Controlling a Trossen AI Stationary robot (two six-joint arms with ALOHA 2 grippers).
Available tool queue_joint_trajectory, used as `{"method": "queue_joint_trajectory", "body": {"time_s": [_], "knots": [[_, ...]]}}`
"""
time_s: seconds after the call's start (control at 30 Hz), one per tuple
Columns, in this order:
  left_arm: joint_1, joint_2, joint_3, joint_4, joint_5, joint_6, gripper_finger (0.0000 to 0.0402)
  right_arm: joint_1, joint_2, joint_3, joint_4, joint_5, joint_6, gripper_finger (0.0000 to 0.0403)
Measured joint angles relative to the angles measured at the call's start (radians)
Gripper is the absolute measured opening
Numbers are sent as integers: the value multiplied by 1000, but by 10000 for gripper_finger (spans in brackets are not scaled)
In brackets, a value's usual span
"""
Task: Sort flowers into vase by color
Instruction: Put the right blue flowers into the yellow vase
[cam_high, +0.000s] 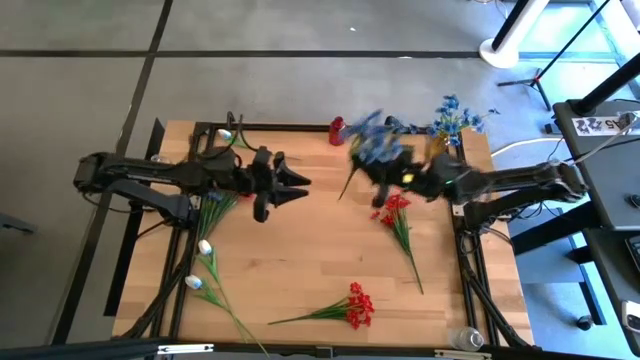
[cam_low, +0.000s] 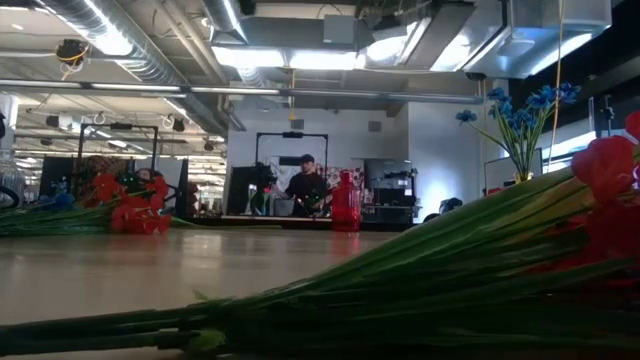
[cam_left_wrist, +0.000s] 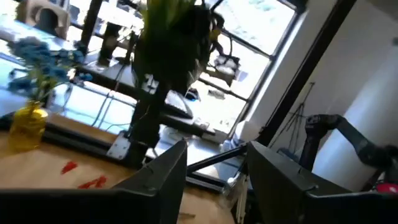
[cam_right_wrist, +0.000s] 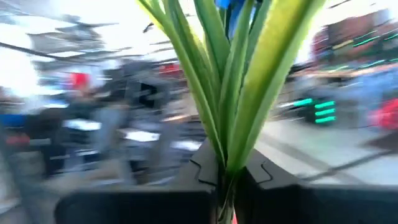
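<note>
My right gripper hovers over the table's far right part, shut on a blue flower spray. Its blossoms point toward the far edge, beside the red vase. The yellow vase stands at the far right and holds blue flowers. My left gripper is open above mid-table and holds nothing. Two red sprays lie flat on the table. White sprays lie along the left side. My right gripper pinches the blue spray between its two fingers by the bundle of green stem and leaves, below the blossoms. The spray is lifted clear of the table. Its leaves fan away from the fingertips, and the bare stem end trails toward the near left.
A black frame runs around the wooden table's edges. A clear bottle sits at the near right corner. Bare wood lies between the arms. A person stands in the room beyond the far edge.
</note>
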Motion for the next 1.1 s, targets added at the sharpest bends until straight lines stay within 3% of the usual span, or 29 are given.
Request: {"method": "queue_joint_trajectory", "body": {"time_s": [0.23,0.33,0.5,0.6,0.83,0.93,1.1], "knots": [[0,-122,0,-123,-66,-2,160,-94,-275,0,-264,448,-130,11],[0,-131,0,-110,-103,-2,154,-196,-347,0,-294,547,-180,10],[0,-121,0,-83,-146,-6,151,-413,-402,-1,-143,561,-363,10],[0,-111,0,-58,-146,-31,150,-553,-392,0,-109,583,-388,10],[-32,-81,0,1,-146,-80,150,-819,-307,-2,-349,602,-223,10],[-63,-77,0,4,-154,-93,150,-873,-297,-3,-435,653,-183,10],[-114,-77,0,-1,-213,-82,150,-874,-316,-2,-473,642,-159,10]]}}
